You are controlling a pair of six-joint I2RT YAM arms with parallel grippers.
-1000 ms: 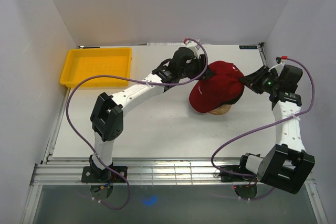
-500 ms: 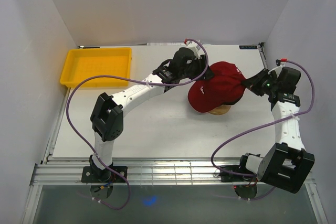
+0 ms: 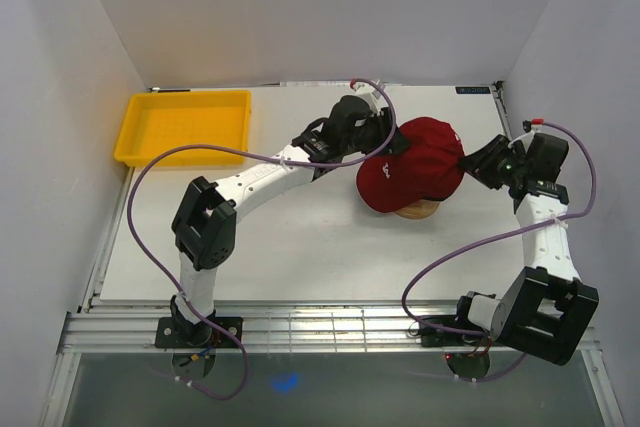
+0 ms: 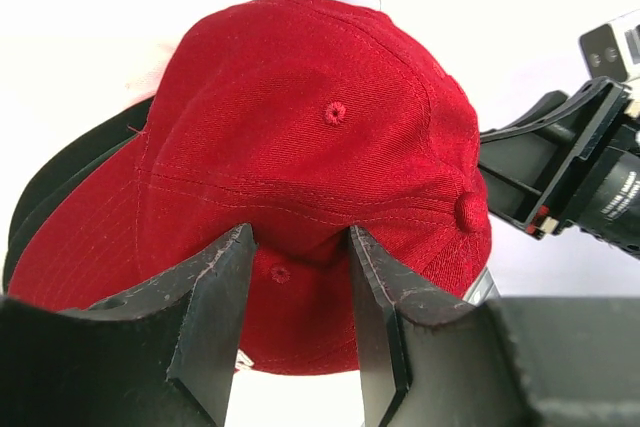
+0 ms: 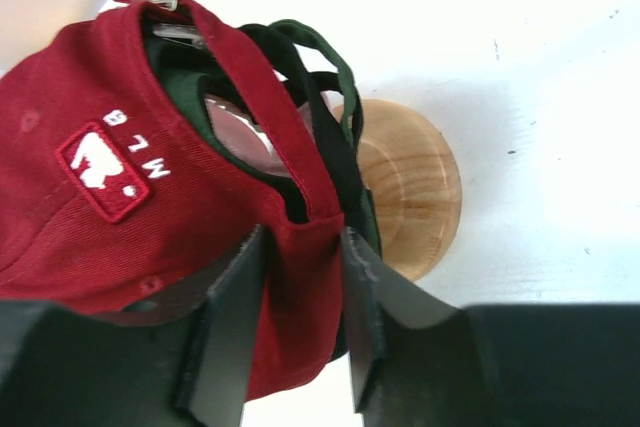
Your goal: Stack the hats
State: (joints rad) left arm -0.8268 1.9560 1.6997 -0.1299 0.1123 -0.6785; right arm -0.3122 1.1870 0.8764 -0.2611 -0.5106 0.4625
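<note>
Shifted a touch leftward across the white counter [image 3: 300,247] since a second before, the red cap [image 3: 410,169] crowned the stack over the green cap [image 5: 180,72] and black cap [image 4: 40,209] on the wooden stand [image 5: 410,182]. Left pincer [image 4: 300,247] pinched its crown fabric; right pincer [image 5: 300,237] was opening at its rear band.

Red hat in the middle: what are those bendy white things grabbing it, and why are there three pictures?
Those are two robot arms bolted to a table. One picture looks down from above; the other two come from little cameras on each wrist. The left hand pinches and the right hand is letting go of the red hat. It sits over a green hat and a black hat on a round wooden stand. A yellow tray lies at the far left.
</note>
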